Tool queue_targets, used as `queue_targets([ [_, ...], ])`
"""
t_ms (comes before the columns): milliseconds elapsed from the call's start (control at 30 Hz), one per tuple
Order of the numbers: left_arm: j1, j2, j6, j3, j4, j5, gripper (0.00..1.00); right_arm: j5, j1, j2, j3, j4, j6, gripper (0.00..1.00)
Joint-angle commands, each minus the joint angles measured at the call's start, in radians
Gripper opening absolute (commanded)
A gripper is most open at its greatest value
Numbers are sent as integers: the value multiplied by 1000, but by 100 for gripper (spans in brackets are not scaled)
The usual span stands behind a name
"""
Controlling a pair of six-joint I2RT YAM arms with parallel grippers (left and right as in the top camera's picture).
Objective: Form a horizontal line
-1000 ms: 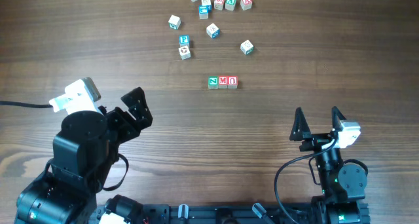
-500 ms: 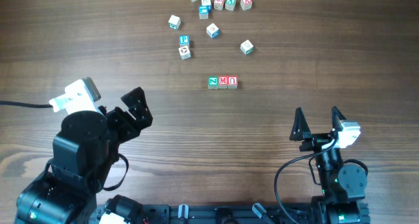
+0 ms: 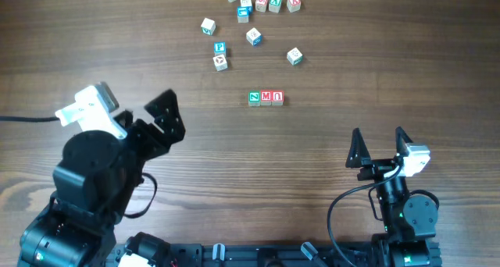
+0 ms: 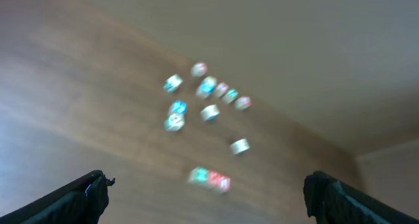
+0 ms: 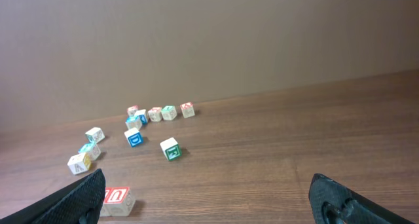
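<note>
Three pale wooden cubes stand touching in a left-to-right row mid-table: the green "N" cube, the red "M" cube and the red arch-letter cube. The row shows blurred in the left wrist view. The arch-letter cube shows at the lower left of the right wrist view. My left gripper is open and empty, well left of the row. My right gripper is open and empty, to the lower right of the row.
Several loose alphabet cubes lie at the far side of the table, among them a blue "P" cube, a green-lettered cube and a short row by the far edge. A black cable trails off left.
My left arm has shifted up and a little left, and its wrist view is motion-blurred. The cubes and the right arm have not moved.
</note>
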Motion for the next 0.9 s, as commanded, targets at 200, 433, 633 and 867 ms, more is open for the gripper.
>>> queue_targets([
  [200, -5, 317, 15, 314, -56, 98, 98, -13, 5, -12, -1, 0, -17, 100],
  [433, -4, 665, -65, 507, -356, 266, 93, -13, 5, -12, -1, 0, -18, 100],
  [633, -9, 828, -333, 505, -601, 266, 10, -13, 5, -12, -1, 0, -17, 100],
  [867, -85, 845, -599, 418, -530, 219, 4, -13, 5, -12, -1, 0, -18, 100],
])
